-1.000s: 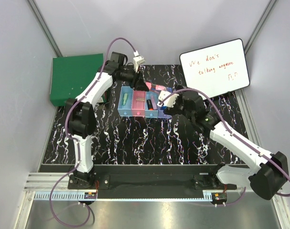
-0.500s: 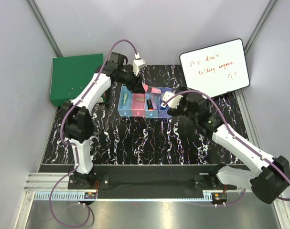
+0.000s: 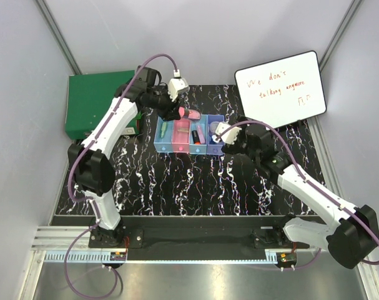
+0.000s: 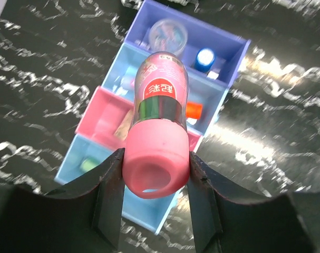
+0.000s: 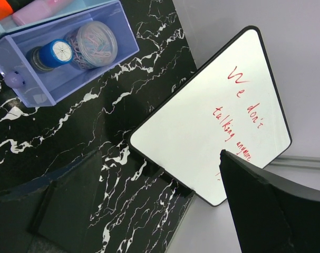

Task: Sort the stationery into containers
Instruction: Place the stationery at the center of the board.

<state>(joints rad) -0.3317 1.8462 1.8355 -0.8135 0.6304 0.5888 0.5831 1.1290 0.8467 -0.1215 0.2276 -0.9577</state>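
Black white-veined marble tabletop [image 3: 195,181] between pale grey walls [image 3: 20,125], metal rail [image 3: 58,240] along the near edge.

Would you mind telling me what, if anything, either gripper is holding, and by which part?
The left gripper holds the pink-capped tube by its pink cap, one finger on each side. The right gripper is open and holds nothing.

The white-and-black left arm [image 3: 108,128] rises from its base, elbow high, wrist bent to the right. Its black two-finger left tool [image 4: 155,168] is angled downward, clamped on the cap of a pink-capped plastic tube [image 4: 161,100]. The white-and-black right arm [image 3: 308,187] stretches low and leftward. Its right tool [image 5: 157,158] gapes wide and holds nothing.
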